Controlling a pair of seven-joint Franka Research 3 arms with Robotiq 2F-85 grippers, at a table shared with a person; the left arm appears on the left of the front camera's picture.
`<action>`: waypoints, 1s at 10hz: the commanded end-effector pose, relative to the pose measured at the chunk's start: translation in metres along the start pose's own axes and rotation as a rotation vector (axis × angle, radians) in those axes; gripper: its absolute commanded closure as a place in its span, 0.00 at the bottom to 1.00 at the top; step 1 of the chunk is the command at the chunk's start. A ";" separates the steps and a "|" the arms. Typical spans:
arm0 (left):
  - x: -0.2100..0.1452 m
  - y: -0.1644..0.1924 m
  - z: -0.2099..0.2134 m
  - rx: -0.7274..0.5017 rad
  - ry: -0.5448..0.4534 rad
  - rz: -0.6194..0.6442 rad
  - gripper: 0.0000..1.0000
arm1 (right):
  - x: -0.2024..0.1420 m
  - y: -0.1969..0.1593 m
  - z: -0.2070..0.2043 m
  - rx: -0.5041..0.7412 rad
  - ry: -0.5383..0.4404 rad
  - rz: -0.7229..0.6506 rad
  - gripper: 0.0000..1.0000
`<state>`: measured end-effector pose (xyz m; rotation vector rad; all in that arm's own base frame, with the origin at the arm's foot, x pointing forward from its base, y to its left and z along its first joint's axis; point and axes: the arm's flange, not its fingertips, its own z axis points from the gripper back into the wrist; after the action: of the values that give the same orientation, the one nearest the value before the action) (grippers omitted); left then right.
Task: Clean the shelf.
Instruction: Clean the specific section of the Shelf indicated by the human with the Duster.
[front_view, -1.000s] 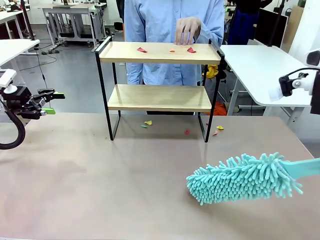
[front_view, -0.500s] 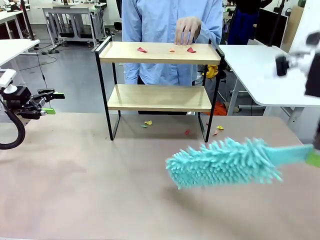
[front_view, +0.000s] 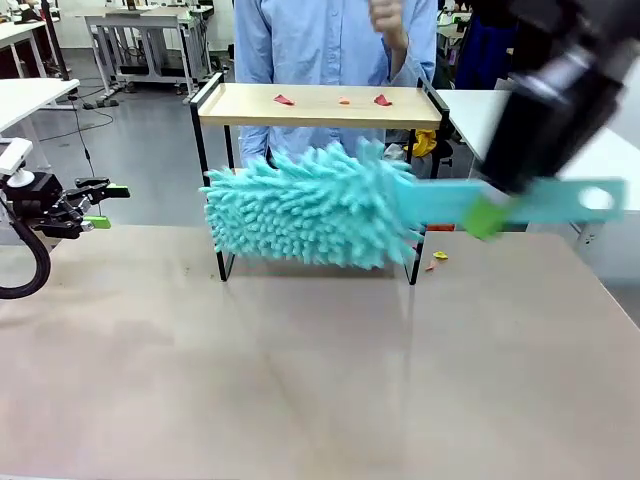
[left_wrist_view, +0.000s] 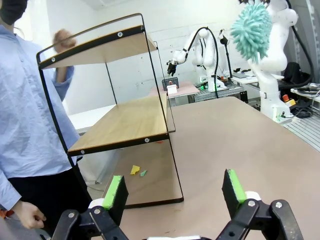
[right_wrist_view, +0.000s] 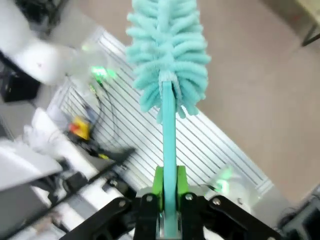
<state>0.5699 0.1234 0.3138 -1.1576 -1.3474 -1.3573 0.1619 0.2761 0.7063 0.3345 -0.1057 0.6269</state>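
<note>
Swinging in from the right of the front frame, my right fingers (front_view: 487, 215) are clenched on the flat handle of the teal duster (front_view: 310, 205). The right wrist view confirms it, green pads pressed on either side of the blade.

The shelf (front_view: 320, 105) stands in the upper middle of the frame, at the far side of the counter (front_view: 300, 380), with the person just behind it and one hand (front_view: 388, 18) raised above the top board.

Here's what matters: the duster's long axis runs left to right across the picture, roughly parallel to the boards. Its fluffy head hangs in front of the lower tier and the handle trails off right towards my wrist. The red scraps (front_view: 285, 99) sit on the top board, higher in the frame than the head. More scraps (front_view: 437, 257) lie on the counter by the shelf's right foot.

I can't tell whether the head is touching the rack or just hanging in front of it.

My left fingers (front_view: 103, 206) are spread wide with nothing in them, parked at the far left edge, well apart from the shelf.

The right arm has the tool and is nearer, so I reckon the job is its own: lift, then sweep along the top board.
</note>
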 end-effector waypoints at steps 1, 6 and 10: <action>0.004 0.000 -0.001 -0.003 0.000 -0.004 0.00 | 0.044 0.042 0.003 0.041 -0.150 -0.203 0.87; 0.004 0.000 -0.001 -0.003 0.000 -0.004 0.00 | 0.143 0.083 -0.015 0.075 -0.373 -0.572 0.87; 0.004 0.000 -0.001 -0.003 0.000 -0.004 0.00 | 0.106 0.079 -0.010 0.070 -0.344 -0.456 0.87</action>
<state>0.5698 0.1235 0.3136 -1.1578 -1.3472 -1.3568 0.2018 0.4098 0.7402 0.5185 -0.3168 0.1012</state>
